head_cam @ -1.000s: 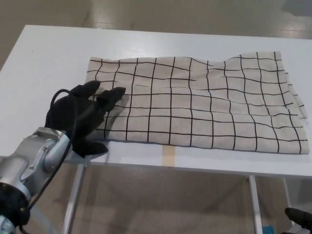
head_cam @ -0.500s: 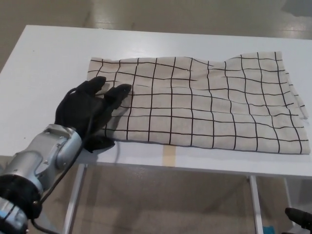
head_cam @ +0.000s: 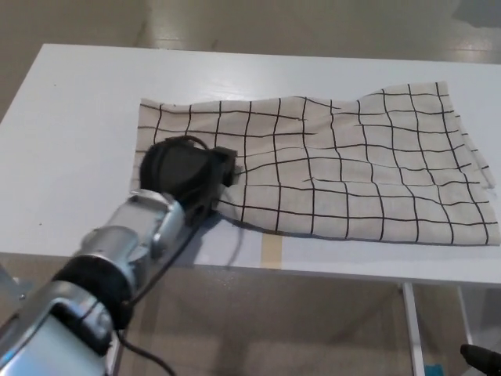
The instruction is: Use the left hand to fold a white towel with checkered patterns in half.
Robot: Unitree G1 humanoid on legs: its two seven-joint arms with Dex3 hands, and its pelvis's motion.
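Left robot hand clutches the checkered towel's near-left corner on the table.

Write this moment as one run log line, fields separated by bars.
left hand on towel near-left corner, cloth bunching | fold not done | table | right hand just in view

Single head view only, so no second cam to share ground with. Looks down and fwd from above the near edge of the white table, fairly close. Tabletop fills most of frame; far edge near the top, grey floor beyond it and under the near edge. Left forearm enters from bottom left.
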